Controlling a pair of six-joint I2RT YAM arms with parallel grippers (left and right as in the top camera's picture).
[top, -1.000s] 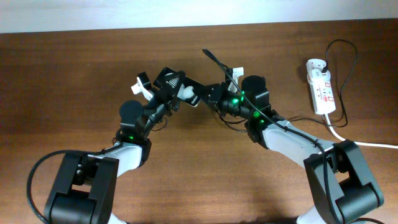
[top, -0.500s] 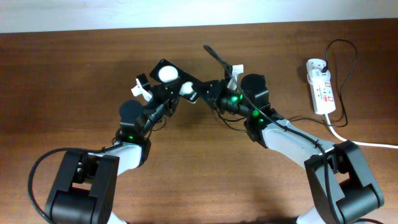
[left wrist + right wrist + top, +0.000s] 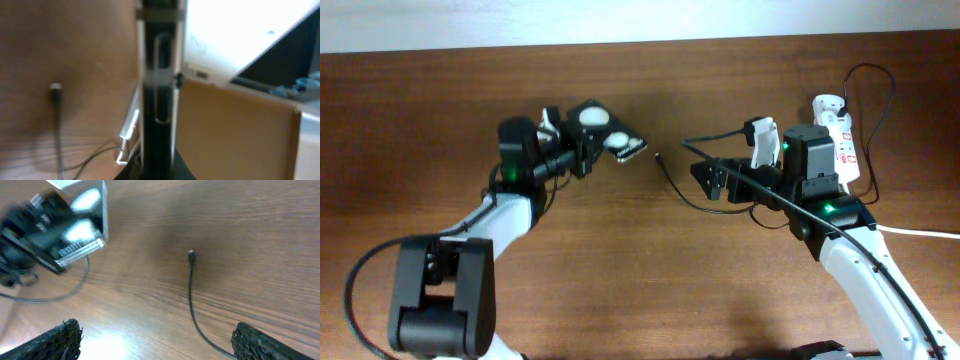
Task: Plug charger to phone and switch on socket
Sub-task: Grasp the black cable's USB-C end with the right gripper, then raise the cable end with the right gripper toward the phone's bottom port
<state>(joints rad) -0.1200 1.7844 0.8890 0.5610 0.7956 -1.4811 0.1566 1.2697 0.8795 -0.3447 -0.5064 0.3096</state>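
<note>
- The left arm point(image 3: 505, 212) stretches forward, with its wrist turned to the right.
- The left gripper point(image 3: 586, 148) is closed on the phone point(image 3: 607, 131).
- The right arm point(image 3: 845, 245) points to the left.
- The right gripper point(image 3: 712, 180) has its fingers wide apart.

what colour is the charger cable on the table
Black: the charger cable is thin and black, with a small dark tip. It shows best in the right wrist view.
</note>
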